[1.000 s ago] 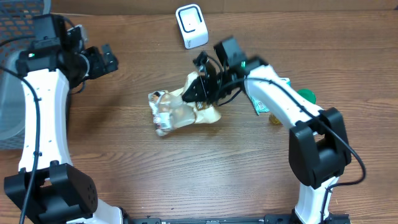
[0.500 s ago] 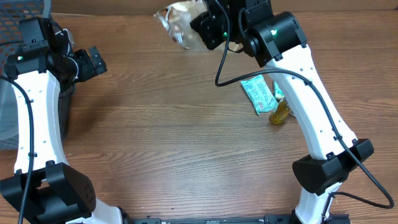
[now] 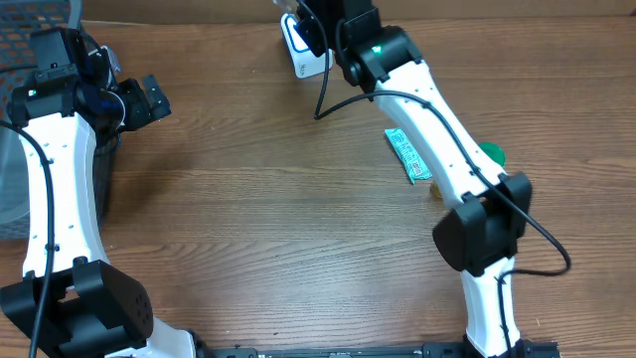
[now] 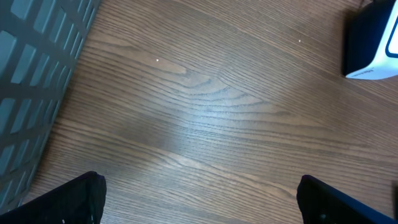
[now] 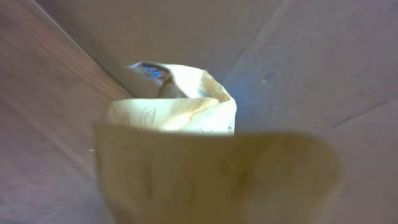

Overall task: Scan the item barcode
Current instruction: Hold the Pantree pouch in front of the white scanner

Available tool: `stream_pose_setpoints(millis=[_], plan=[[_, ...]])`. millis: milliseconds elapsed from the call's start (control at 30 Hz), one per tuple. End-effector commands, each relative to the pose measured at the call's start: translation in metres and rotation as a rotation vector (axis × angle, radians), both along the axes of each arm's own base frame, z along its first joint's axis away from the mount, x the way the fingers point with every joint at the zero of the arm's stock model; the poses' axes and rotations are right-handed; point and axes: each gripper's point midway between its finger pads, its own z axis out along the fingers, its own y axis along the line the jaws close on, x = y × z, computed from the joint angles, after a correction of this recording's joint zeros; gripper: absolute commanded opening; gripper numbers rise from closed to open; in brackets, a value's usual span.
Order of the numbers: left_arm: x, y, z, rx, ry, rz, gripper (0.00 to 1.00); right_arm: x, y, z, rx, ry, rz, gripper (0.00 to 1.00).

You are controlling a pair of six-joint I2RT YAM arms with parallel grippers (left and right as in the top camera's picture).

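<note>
Basket [image 3: 15, 40] side: left gripper [image 3: 149, 97] wide open, empty. Farther back, crumpled packet [image 5: 180, 124] clamped in right gripper [image 3: 310, 18], lifted off mid-table in the last second, now above scanner [image 3: 298, 58] at far edge; likely scan position, barcode unseen.

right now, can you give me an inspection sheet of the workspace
surface: wooden table, no spills seen
job's things: cream packet held off the table; white scanner at the far edge, partly hidden under the right arm
clutter: green sachet, small yellow bottle and green round object, all beside the right arm
grippers: left tool open and empty over bare wood; right tool shut on the cream packet above the scanner
cables: black cable hangs in a loop off the right arm
surroundings: grey mesh basket at the far left corner
</note>
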Motion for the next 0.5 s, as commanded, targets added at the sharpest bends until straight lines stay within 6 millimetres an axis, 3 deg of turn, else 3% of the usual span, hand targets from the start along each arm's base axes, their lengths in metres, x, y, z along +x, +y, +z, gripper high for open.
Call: stream_pose_setpoints(millis=[0,100,467], plan=[[0.002,0.001,0.003,0.008,-0.006,0.008,1.00,0.020,-0.003,-0.017,-0.123,-0.075,-0.023,0.20],[0.002,0.001,0.003,0.008,-0.006,0.008,1.00,0.030,0.003,-0.020,-0.100,-0.112,-0.026,0.20],[0.002,0.001,0.003,0.008,-0.006,0.007,1.00,0.042,0.010,0.009,-0.028,-0.235,-0.036,0.23]])
